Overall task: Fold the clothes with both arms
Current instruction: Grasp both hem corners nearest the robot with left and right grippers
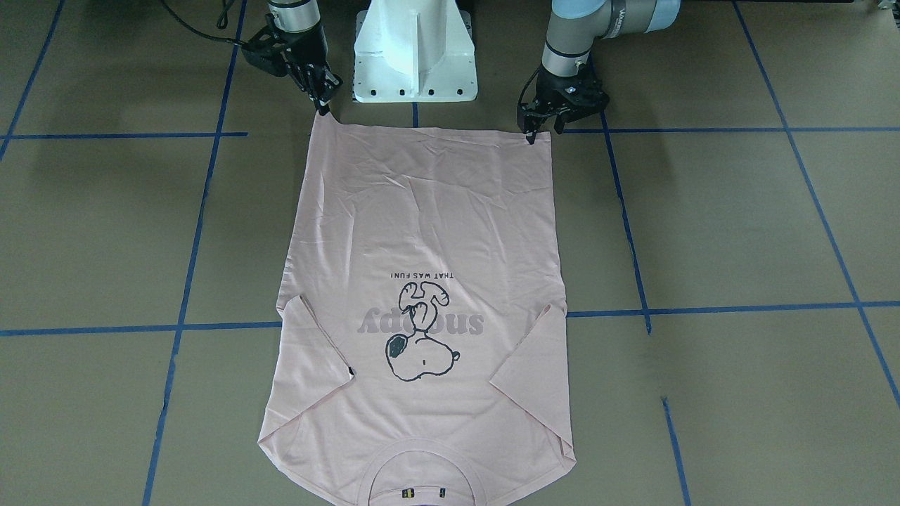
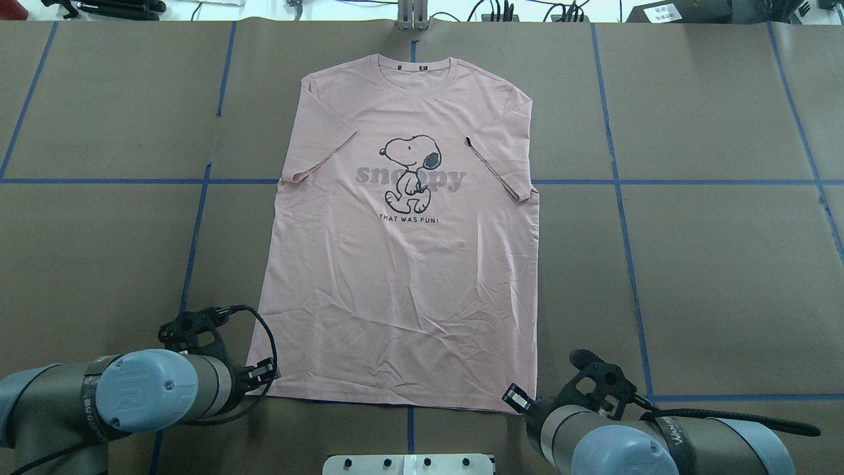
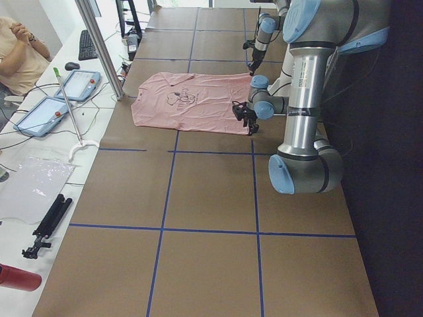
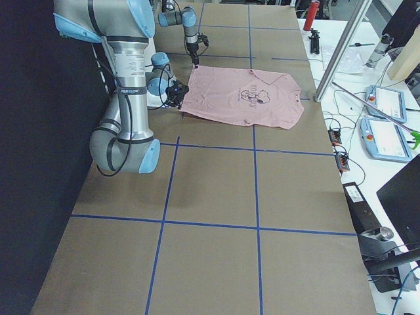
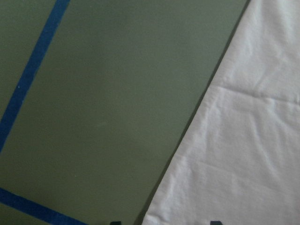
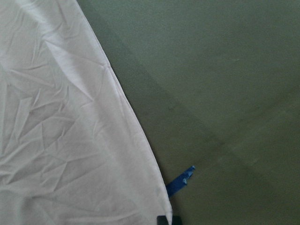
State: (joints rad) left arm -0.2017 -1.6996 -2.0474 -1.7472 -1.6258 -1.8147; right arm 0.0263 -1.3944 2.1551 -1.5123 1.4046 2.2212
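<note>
The pale pink T-shirt (image 2: 409, 264) lies flat on the table, dog print up, both sleeves folded inward and the collar at the far side. It also shows in the front view (image 1: 422, 232). My left gripper (image 1: 540, 132) is open, its fingertips either side of the near hem corner on my left; in the left wrist view (image 5: 165, 222) only the two tips show, wide apart. My right gripper (image 1: 323, 105) is at the other near hem corner, fingers together on the cloth, which rises to a point there. In the right wrist view the shirt (image 6: 61, 131) ends right at the fingertips.
The white pedestal base (image 1: 415, 49) stands between the arms just behind the hem. Blue tape lines (image 2: 620, 198) cross the brown table. A side bench holds tablets (image 3: 79, 86) and tools, with a seated person (image 3: 20, 53) beyond it.
</note>
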